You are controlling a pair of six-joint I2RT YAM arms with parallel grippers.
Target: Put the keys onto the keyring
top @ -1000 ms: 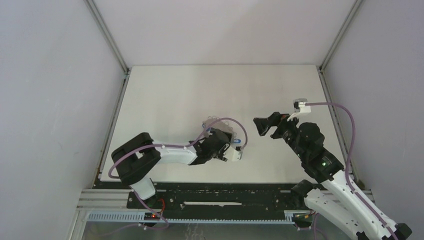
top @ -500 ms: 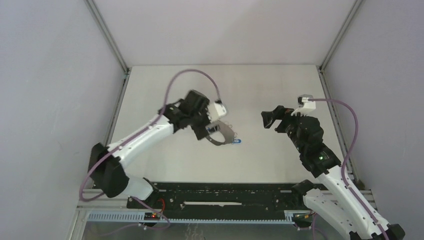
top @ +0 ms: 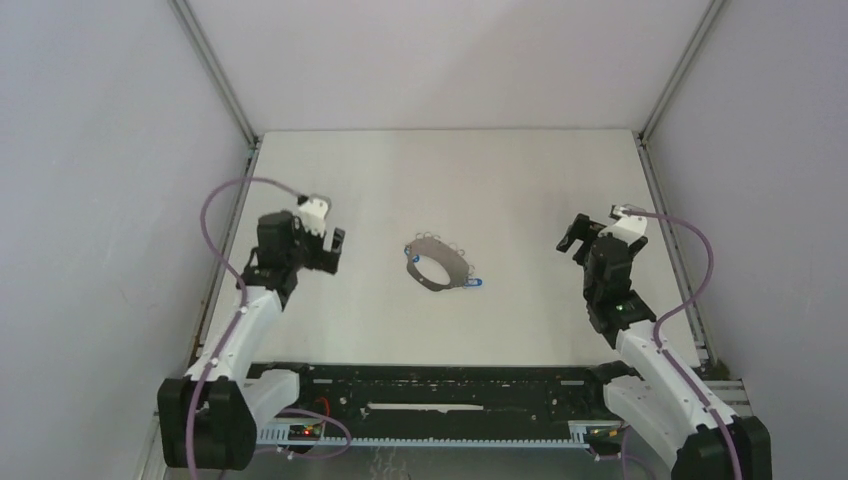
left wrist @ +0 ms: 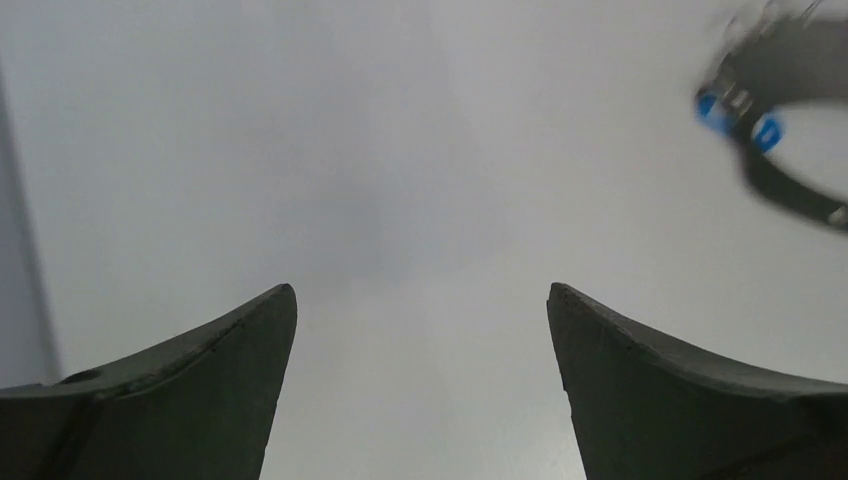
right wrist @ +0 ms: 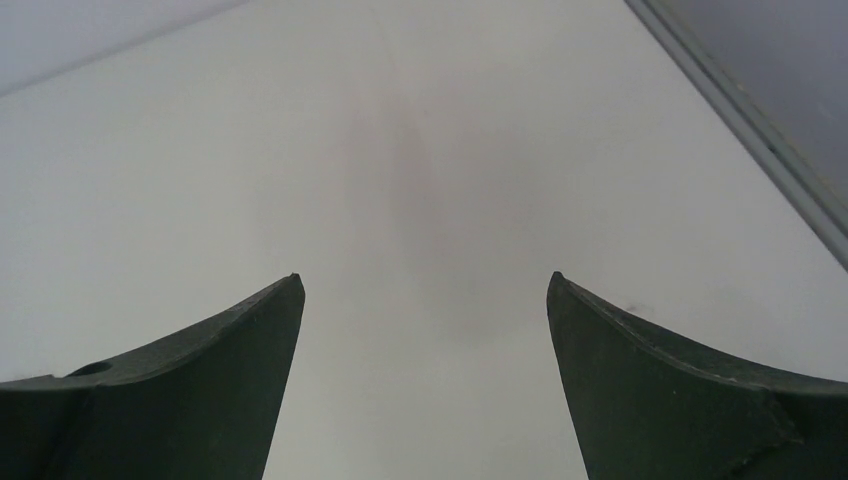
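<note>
The left arm (top: 240, 320) and right arm (top: 655, 360) stand at opposite sides, jaws wide apart and empty.

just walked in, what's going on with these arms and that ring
Nothing is being handled right now. The left gripper and right gripper are both open and empty, out at either side of the table. The keyring lies mid-table between them, with the keys at its near right rim, blue tags showing. Whether they are actually threaded on is too small to tell.
</note>
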